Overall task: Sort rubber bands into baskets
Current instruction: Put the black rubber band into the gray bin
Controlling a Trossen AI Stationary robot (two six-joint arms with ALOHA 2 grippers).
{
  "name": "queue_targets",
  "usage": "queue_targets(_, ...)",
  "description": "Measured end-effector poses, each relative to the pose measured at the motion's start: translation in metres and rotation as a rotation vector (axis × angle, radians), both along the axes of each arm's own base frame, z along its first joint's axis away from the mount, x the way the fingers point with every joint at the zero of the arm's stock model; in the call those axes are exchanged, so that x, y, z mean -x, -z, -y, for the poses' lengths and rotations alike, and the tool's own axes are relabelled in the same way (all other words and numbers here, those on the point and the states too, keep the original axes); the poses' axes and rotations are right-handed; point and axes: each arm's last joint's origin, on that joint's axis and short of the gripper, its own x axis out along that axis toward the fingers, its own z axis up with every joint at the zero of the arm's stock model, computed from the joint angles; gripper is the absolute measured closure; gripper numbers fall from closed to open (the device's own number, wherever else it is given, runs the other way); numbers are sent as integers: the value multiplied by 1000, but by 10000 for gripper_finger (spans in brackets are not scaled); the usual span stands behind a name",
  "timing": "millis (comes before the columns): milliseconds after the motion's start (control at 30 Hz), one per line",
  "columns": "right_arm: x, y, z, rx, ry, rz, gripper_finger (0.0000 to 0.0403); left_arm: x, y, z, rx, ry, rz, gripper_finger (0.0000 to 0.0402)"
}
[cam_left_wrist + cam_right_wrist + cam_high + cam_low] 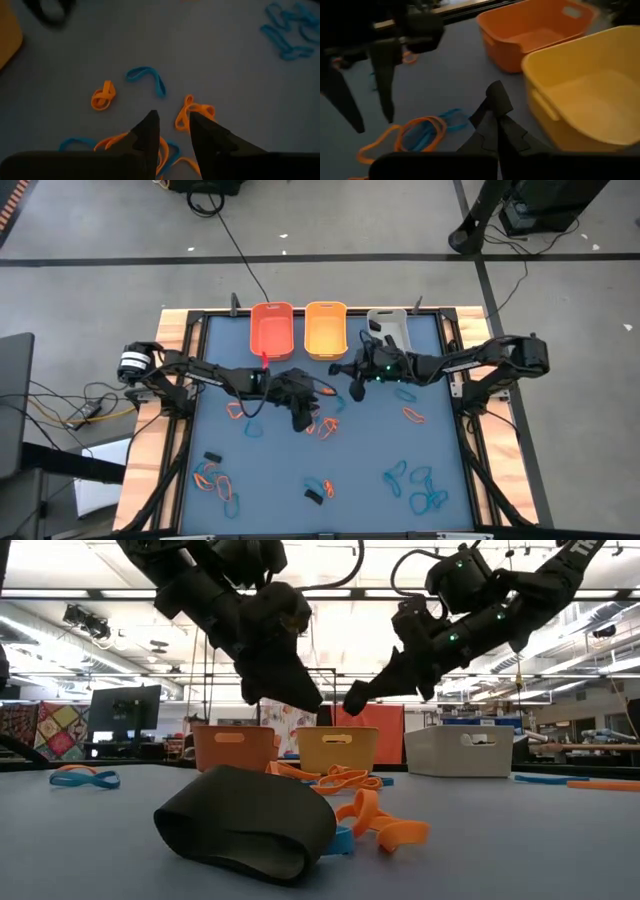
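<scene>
Rubber bands lie scattered on the blue table: an orange and blue cluster (pixel 322 425) at the middle, blue ones (pixel 420 485) near right, orange and blue ones (pixel 215 480) near left, small black ones (pixel 212 457). The orange basket (pixel 272 330), the yellow-orange basket (pixel 325 328) and the grey-white basket (pixel 388 328) stand in a row at the far edge. My left gripper (pixel 172 120) hangs open above the middle cluster, with an orange band (pixel 195 112) just beyond its tips. My right gripper (pixel 495 107) is shut, raised before the yellow-orange basket (pixel 585 95); a black band is held in its tips.
A black band (pixel 245 825) lies close to the low camera, with orange bands (pixel 380 820) behind it. The two grippers (pixel 310 700) (pixel 355 700) hang close together over the table's middle. Black rails frame the table (pixel 180 380).
</scene>
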Motion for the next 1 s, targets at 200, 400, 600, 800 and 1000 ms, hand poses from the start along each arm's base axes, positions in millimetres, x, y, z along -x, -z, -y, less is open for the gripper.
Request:
queue_targets(200, 21, -14, 13, 19, 77, -69, 398, 3, 4, 0, 0, 0, -48, 289)
queue_targets(400, 45, -22, 27, 112, 310, -196, 397, 3, 5, 0, 8, -7, -58, 289)
queue_targets(600, 61, -17, 35, 167, 460, -352, 396, 3, 5, 0, 21, -20, -60, 289)
queue_targets(800, 70, -9, 43, 156, 511, -453, 394, 4, 6, 0, 21, -20, -68, 289)
queue_targets(1000, 74, -8, 48, 128, 547, -455, 365, 6, 8, 0, 20, -22, -94, 289)
